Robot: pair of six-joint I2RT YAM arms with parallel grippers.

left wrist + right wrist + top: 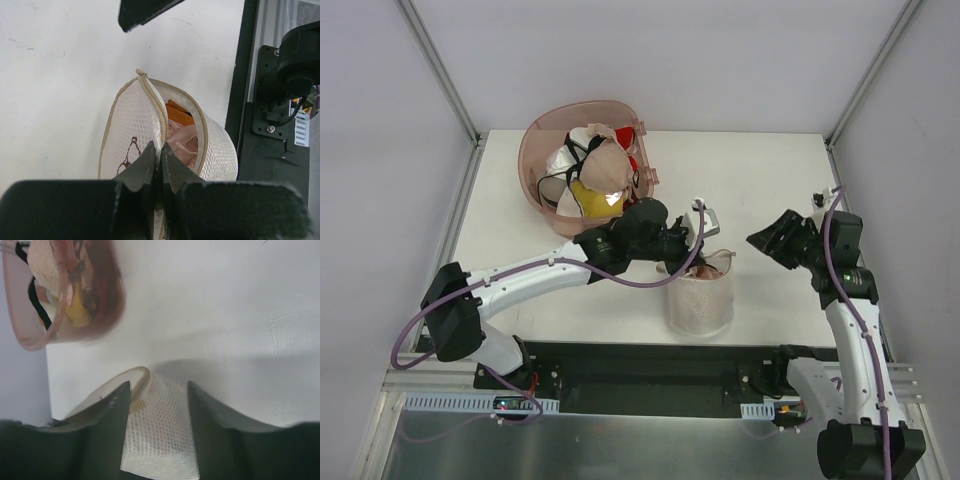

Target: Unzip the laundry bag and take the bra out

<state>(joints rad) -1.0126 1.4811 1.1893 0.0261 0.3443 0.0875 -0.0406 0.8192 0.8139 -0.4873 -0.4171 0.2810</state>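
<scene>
The white mesh laundry bag stands near the table's front middle with its zip open. In the left wrist view the bag gapes, and the pale pink lacy bra lies inside under something orange. The bra's top also shows in the top view. My left gripper is shut on the bag's beige zip rim; in the top view it sits at the bag's back edge, near the middle. My right gripper is open and empty, right of the bag and apart from it. In its own view the right gripper frames the bag between its fingers.
A pink plastic tub holding several garments, among them a beige one and a yellow one, stands at the back left; it also shows in the right wrist view. The black base rail runs along the near edge.
</scene>
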